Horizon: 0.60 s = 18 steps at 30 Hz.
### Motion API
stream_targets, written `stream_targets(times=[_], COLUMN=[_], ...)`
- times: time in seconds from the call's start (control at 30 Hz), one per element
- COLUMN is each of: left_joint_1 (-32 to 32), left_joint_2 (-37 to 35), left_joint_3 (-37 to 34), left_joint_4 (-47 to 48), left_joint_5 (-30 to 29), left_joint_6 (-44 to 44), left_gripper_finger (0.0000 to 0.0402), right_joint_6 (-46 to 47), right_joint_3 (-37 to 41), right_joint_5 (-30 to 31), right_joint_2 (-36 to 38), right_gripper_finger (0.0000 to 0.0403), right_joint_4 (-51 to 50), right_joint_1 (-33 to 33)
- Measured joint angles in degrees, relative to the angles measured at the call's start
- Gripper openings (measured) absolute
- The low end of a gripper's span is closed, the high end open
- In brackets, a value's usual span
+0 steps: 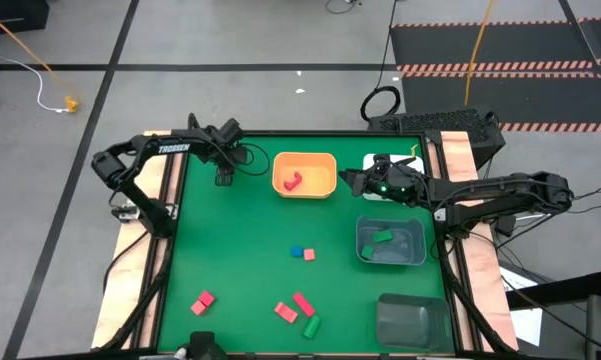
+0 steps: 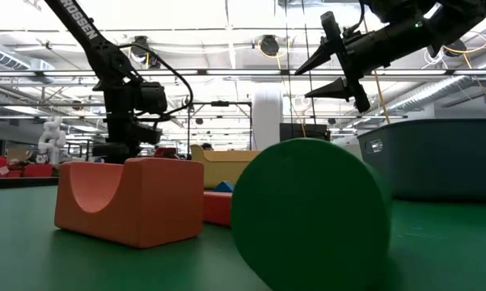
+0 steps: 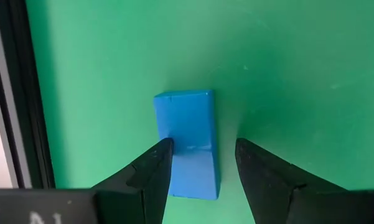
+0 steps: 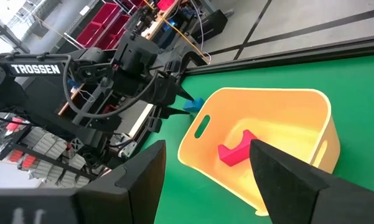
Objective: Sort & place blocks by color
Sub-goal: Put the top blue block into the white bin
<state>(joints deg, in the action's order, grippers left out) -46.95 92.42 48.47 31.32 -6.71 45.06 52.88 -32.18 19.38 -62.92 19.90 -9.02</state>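
A blue block (image 3: pixel 183 124) lies on the green table near its far left corner, also seen at the fingertips in the right wrist view (image 4: pixel 193 105). My left gripper (image 3: pixel 202 144) (image 1: pixel 223 178) points down over it, open, one finger on either side. My right gripper (image 1: pixel 345 180) (image 2: pixel 340 65) hangs open above the table beside the orange bin (image 1: pixel 304 173), nothing between its fingers. A red piece (image 4: pixel 235 151) lies in that bin. More blocks rest on the table: blue (image 1: pixel 296 252), pink (image 1: pixel 309 255), red (image 1: pixel 202 301) (image 1: pixel 294 308), green (image 1: pixel 312 325). My left gripper comes at the blue block from above, its fingers across the block's length. One finger (image 3: pixel 155 165) meets the block's long side (image 3: pixel 168 134) in the wrist view; whether it touches I cannot tell. The other finger (image 3: pixel 255 168) stands clear of it. The block rests on the table.
A grey bin (image 1: pixel 365 245) holding a green block (image 1: pixel 382 237) stands at the right; a white bin (image 1: pixel 372 160) lies under my right arm; another grey bin (image 1: pixel 412 320) sits at the near right. A red arch block (image 2: pixel 129 198) and green cylinder (image 2: pixel 311 214) lie near the front edge.
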Motion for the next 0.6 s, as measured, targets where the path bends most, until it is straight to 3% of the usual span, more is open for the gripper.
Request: stream_targets(times=[0.33, 0.6], left_joint_1=[0.59, -2.57], left_joint_2=[-2.95, -3.91], left_joint_3=[-0.2, -0.15], left_joint_4=[-0.56, 0.36], left_joint_5=[0.03, 0.9], left_joint_6=[-1.55, -0.16], left_gripper_finger=[0.0179, 0.0179], right_joint_6=[0.0, 0.0], right_joint_3=[0.0, 0.0], right_joint_5=[0.0, 0.0], right_joint_2=[0.0, 0.0], right_gripper_finger=[0.0222, 0.0222], right_joint_4=[0.0, -0.02], right_joint_1=[0.0, 0.0])
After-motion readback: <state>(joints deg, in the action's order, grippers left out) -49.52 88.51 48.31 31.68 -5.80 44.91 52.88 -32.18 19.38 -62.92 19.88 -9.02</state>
